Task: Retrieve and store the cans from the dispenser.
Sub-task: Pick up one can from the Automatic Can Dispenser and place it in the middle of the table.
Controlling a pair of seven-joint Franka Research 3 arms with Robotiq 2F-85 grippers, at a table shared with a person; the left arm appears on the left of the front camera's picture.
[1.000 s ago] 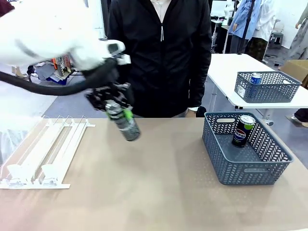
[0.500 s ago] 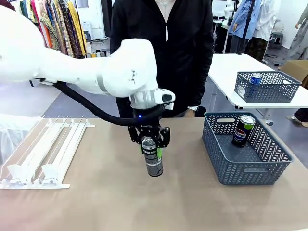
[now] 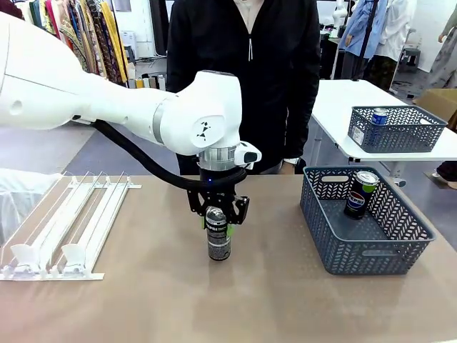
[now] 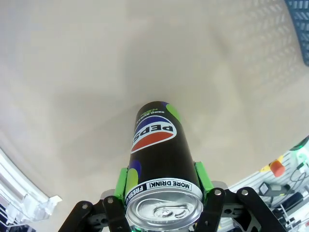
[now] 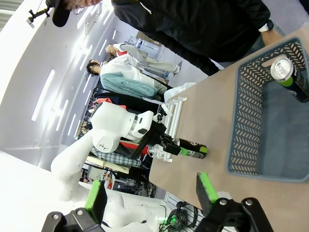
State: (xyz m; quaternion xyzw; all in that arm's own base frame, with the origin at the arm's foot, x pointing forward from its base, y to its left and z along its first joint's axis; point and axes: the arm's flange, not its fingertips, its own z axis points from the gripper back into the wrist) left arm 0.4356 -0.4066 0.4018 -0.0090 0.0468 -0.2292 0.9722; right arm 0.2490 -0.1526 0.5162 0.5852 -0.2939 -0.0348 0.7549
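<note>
The left gripper [image 3: 217,214] is clamped on a dark can [image 3: 218,241] (upright, mid-table), w/ the basket [image 3: 335,251] to its right. The right gripper [image 5: 152,193] has its jaws spread, holding nothing.

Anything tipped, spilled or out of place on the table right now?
Nothing stands out. The left gripper holds a dark can upright at mid-table, another can stands upright in the grey basket, and the dispenser lies flat, no spill.

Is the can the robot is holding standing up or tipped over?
Standing up. The dark can with the green-yellow band stands straight on the tan table, silver top upward, with the left gripper clamped on its upper part.
</note>
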